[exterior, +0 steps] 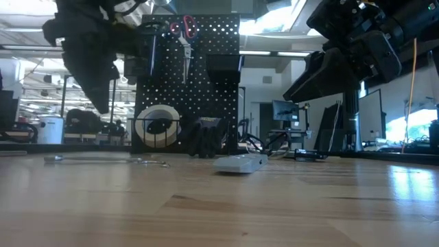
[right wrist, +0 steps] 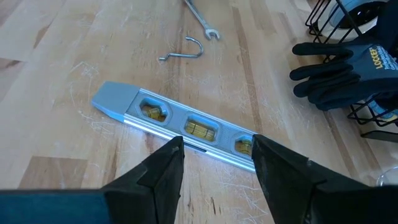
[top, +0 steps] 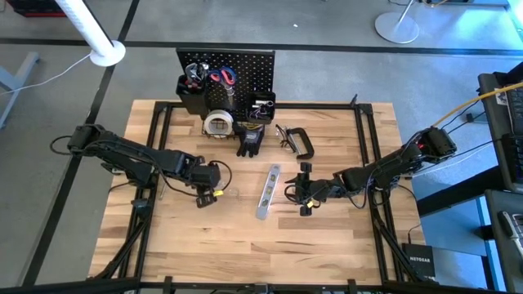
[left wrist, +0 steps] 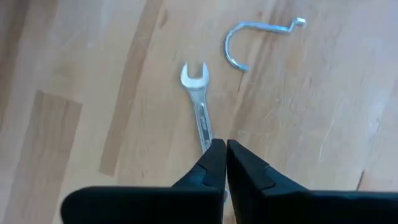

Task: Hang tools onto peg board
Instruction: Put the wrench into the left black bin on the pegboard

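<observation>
A silver open-end wrench (left wrist: 198,93) and a bare metal hook (left wrist: 249,40) lie flat on the wooden table. My left gripper (left wrist: 221,149) hangs shut above the wrench's shaft, clear of it and holding nothing. The silver level bar (right wrist: 186,124) lies flat mid-table. My right gripper (right wrist: 214,158) hovers open beside it, without touching. The peg board (top: 241,65) stands upright at the far edge, and scissors (top: 222,77) hang on it. A tape roll (top: 218,124) sits in its wire basket, with black gloves (top: 249,140) in front.
A black C-clamp (top: 303,144) lies on the table right of the gloves. Black bins (top: 194,96) are fixed to the board's left and right parts. Bare tabletop (top: 245,245) stretches toward the near edge. Cables run off the table's right side (top: 474,106).
</observation>
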